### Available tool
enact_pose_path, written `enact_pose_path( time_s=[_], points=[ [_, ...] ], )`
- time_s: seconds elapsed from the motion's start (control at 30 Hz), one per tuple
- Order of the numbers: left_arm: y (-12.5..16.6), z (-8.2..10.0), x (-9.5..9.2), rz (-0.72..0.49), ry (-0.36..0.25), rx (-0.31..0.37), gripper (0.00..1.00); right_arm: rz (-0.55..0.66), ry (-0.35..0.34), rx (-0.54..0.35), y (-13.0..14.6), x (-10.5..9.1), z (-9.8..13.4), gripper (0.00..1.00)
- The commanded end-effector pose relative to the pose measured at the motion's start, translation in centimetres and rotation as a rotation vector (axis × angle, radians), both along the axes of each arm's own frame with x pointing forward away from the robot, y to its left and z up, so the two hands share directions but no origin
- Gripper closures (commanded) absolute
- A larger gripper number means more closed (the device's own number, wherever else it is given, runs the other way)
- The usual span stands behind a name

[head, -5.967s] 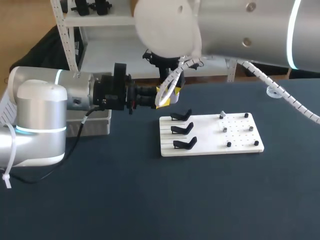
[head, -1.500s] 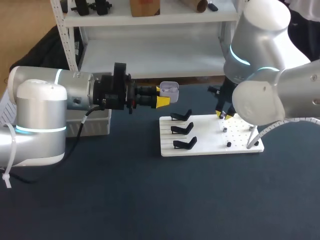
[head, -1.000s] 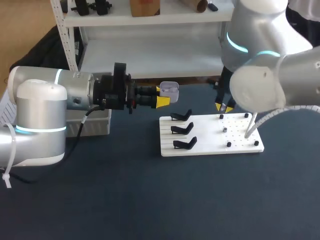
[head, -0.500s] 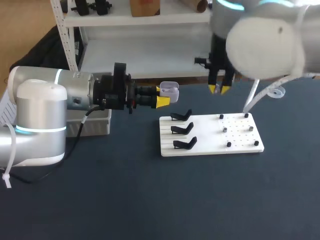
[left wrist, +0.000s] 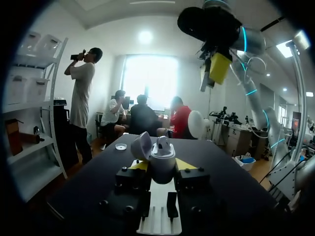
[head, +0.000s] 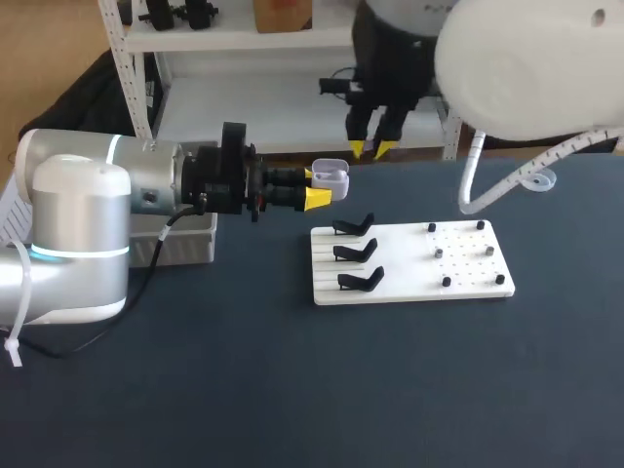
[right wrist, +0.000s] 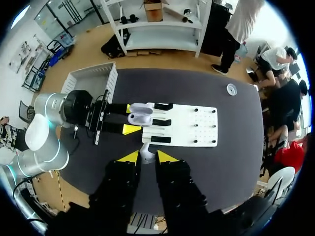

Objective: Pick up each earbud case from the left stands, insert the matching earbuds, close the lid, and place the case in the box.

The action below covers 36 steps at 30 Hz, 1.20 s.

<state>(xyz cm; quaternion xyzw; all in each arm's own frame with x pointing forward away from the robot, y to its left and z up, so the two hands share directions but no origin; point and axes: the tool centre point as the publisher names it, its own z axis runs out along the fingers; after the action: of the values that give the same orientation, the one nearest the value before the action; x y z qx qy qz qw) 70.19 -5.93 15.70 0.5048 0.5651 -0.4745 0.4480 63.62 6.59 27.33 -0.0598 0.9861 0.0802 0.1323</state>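
Two grippers loaded, and we're closing in on the case!
Far left, the pale box (head: 191, 246) sits on the table (head: 292, 390) beside our left arm (head: 78, 224). The left gripper (head: 317, 187) reaches out level, fingers clamped on the white earbud case (head: 332, 176). The case has its lid tipped open and is held in the air just off the left edge of the white board (head: 409, 268). Just right of the case and higher, the right gripper (head: 370, 149) hangs tips-down; the right wrist view shows them pinched on a small white earbud (right wrist: 146, 151). Further right, three black stands (head: 355, 252) line the board's left half and small pegs (head: 444, 253) dot its right. Our right arm (head: 526, 58) bulks across the head view's upper right, its coiled cable (head: 487, 180) looping down beyond the board.
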Motion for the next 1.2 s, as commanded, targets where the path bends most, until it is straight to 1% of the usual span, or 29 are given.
enact_pose_path(
  time_s=[0.03,0.3,0.47,0.57,0.7,0.93,1.2],
  points=[
    [0.0,0.0,-0.1,0.005,-0.002,0.000,1.00,0.019,0.030,-0.003,1.5,0.9,-0.7,1.00],
    [0.0,0.0,-0.1,0.005,-0.002,0.000,1.00,0.067,0.052,-0.045,3.2,2.0,-2.0,1.00],
    [0.0,0.0,-0.1,0.005,-0.002,0.000,1.00,0.095,0.054,-0.057,4.1,2.4,-2.1,1.00],
    [0.0,0.0,-0.1,0.005,-0.002,0.000,1.00,0.115,0.073,-0.064,4.5,2.6,-2.7,1.00],
    [0.0,0.0,-0.1,0.005,-0.002,0.000,1.00,0.135,0.100,-0.079,4.8,2.9,-3.6,1.00],
    [0.0,0.0,-0.1,0.005,-0.002,0.000,1.00,0.139,0.112,-0.097,4.7,3.3,-4.3,1.00],
    [0.0,0.0,-0.1,0.005,-0.002,0.000,1.00,0.135,0.135,-0.096,4.7,3.9,-5.1,1.00]
  ],
)
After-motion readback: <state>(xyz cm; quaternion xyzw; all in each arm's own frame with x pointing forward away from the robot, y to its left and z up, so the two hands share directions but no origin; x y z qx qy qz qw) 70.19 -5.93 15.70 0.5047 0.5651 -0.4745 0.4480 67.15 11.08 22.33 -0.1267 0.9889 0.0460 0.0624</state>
